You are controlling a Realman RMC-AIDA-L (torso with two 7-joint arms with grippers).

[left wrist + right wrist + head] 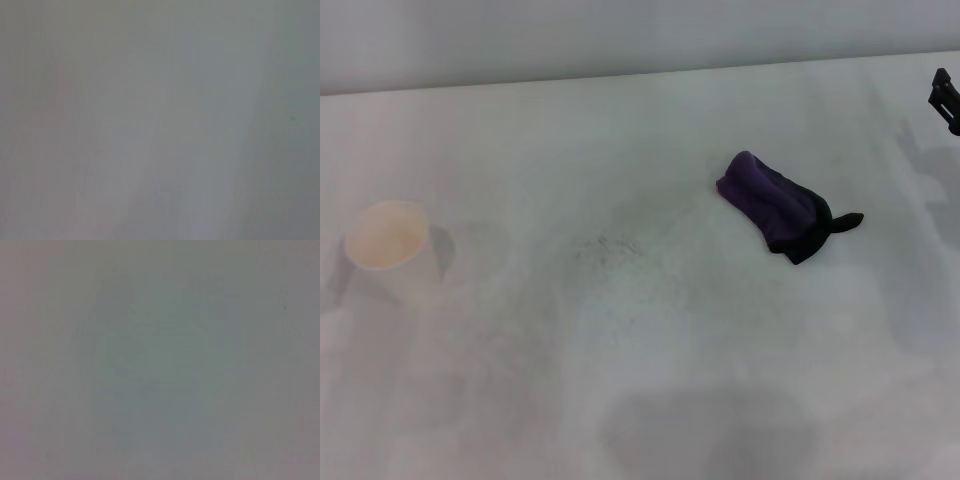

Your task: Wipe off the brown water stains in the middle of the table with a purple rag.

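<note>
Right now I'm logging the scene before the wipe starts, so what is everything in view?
Dark purple soft cloth rag with black edge: one, lying on the table right of centre.
Pale paper cup: one, cream, upright at the left side.
Faint dark speckles: one patch, mid-table; no brown blotch is discernible.
Wide white matte table: one, across the view.
Right tool: one, black, at the far right edge, apart from the rag.
Left tool: not in view.

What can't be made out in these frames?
- Right claw: cut off by the head view's right edge; fingers not readable.
- Left claw: in no view.
- Brown water stains: not discernible on the table.
- Both wrist views: featureless grey blur.
- Purple rag: underside hidden.
</note>
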